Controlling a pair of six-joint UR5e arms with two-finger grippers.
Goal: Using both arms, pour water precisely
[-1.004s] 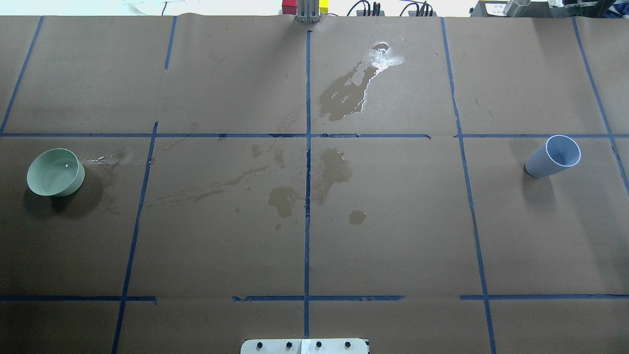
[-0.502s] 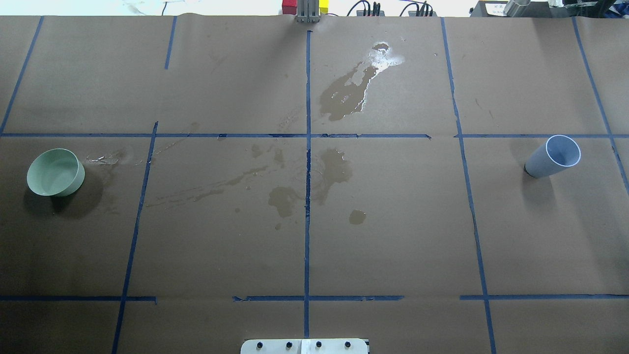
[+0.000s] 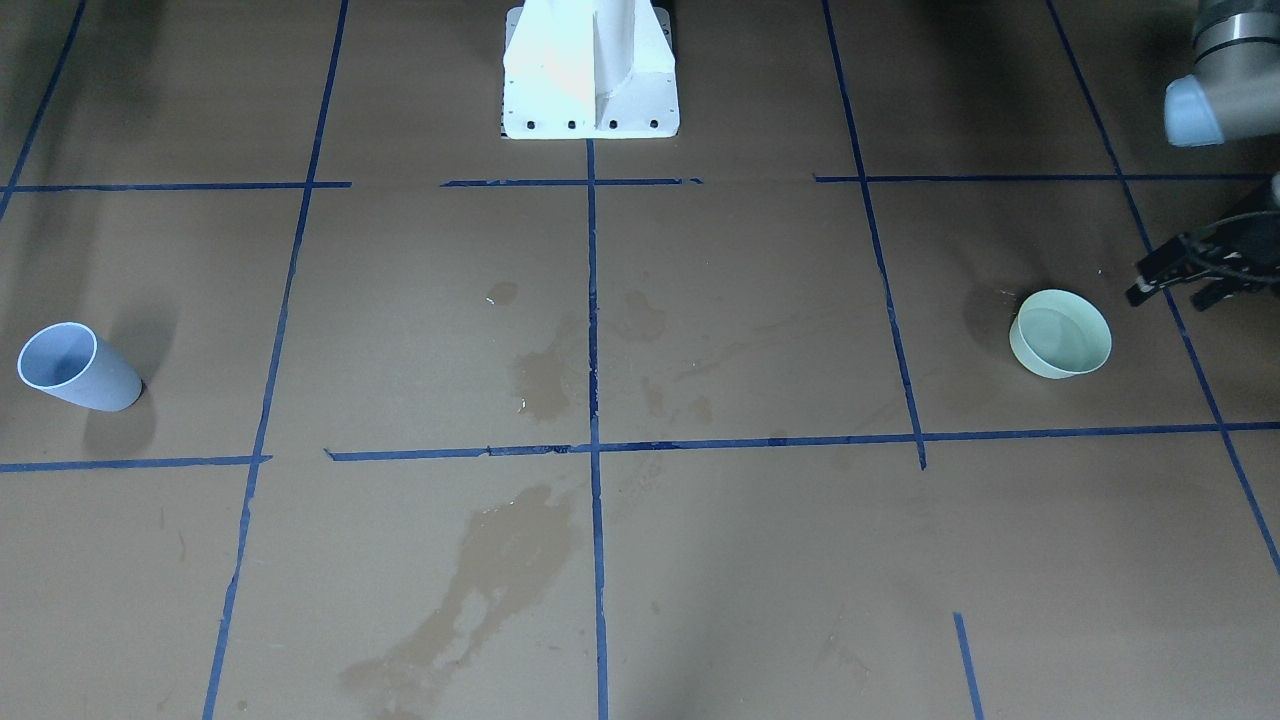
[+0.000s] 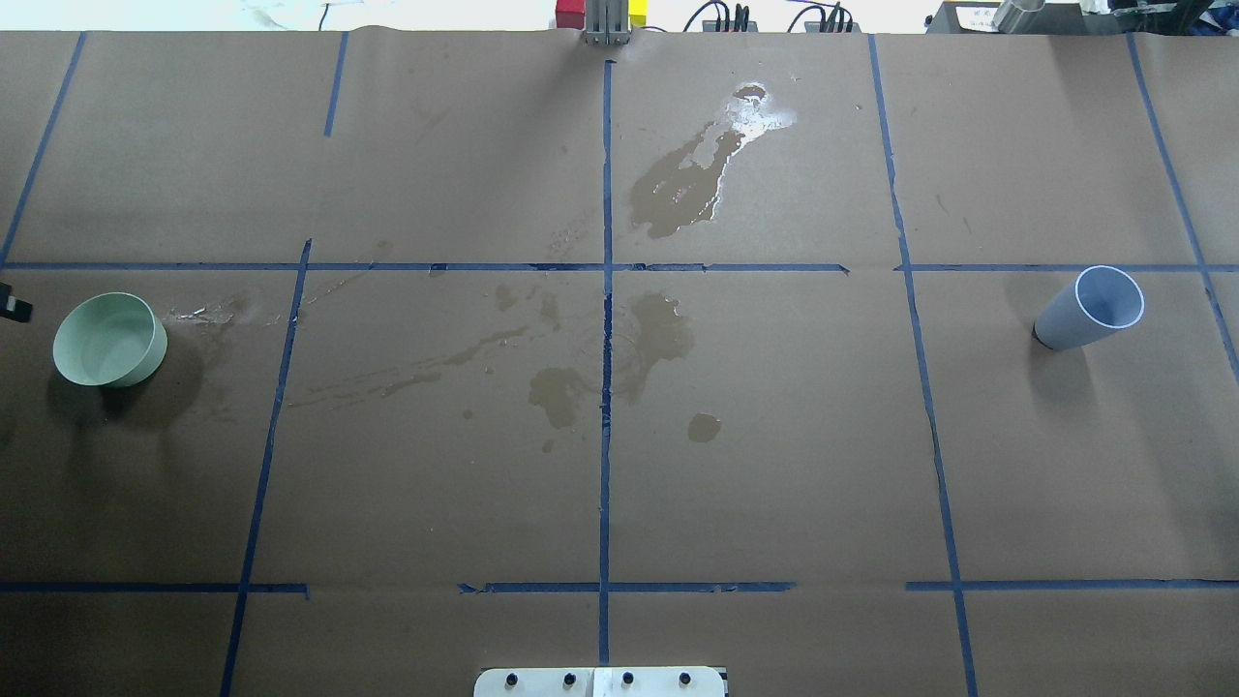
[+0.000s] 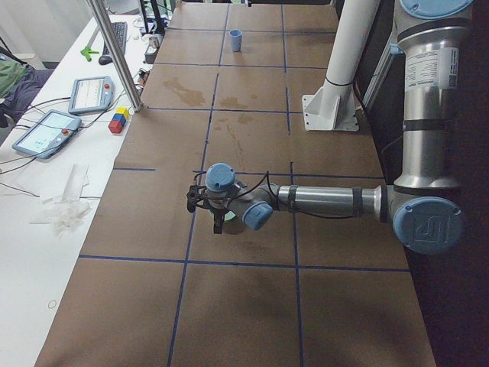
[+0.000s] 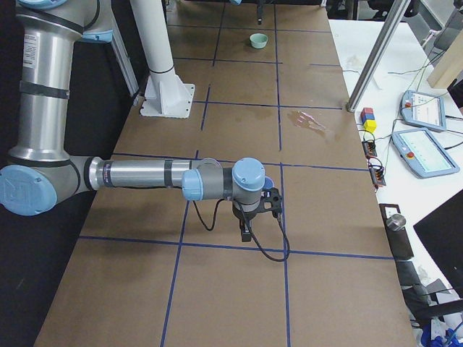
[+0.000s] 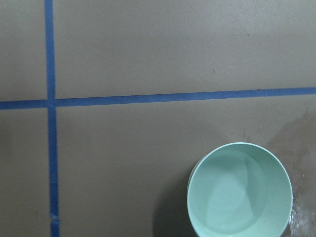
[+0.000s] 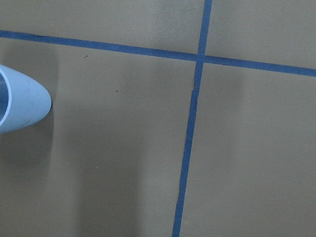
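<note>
1. Paper [image 4: 774, 465] taped in a blue grid lay under both claws. Brown stains [image 4: 678, 189] sat well apart from each claw, toward the middle.
2. Left arm [image 5: 328, 202] reached out low over the table, and the right arm [image 6: 137, 175] did the same at the other end.
3. Bowl [image 3: 1060, 335] stood upright just beside the left claw [image 3: 1142, 280], on its inward side and not touching it.
4. Cup [image 3: 75, 367] stood upright near the right claw [image 6: 247, 230], clear of it. I could not tell whether it held anything.
5. Left claw gripped nothing. It was dark and cut off by the edge, but it was spread wide. Right claw showed only from the side, but it was spread wide too.
6. Water [image 7: 232, 197] probably sat in the bowl, going by a faint sheen there.
7. Risks, as I judged them:
   - An off-centre pinch on the shallow bowl's rim could tip it and slop water.
   - Its wide lip might pour a broad sheet that misses the narrow cup.
   - A nudge could topple the light cup.
</note>
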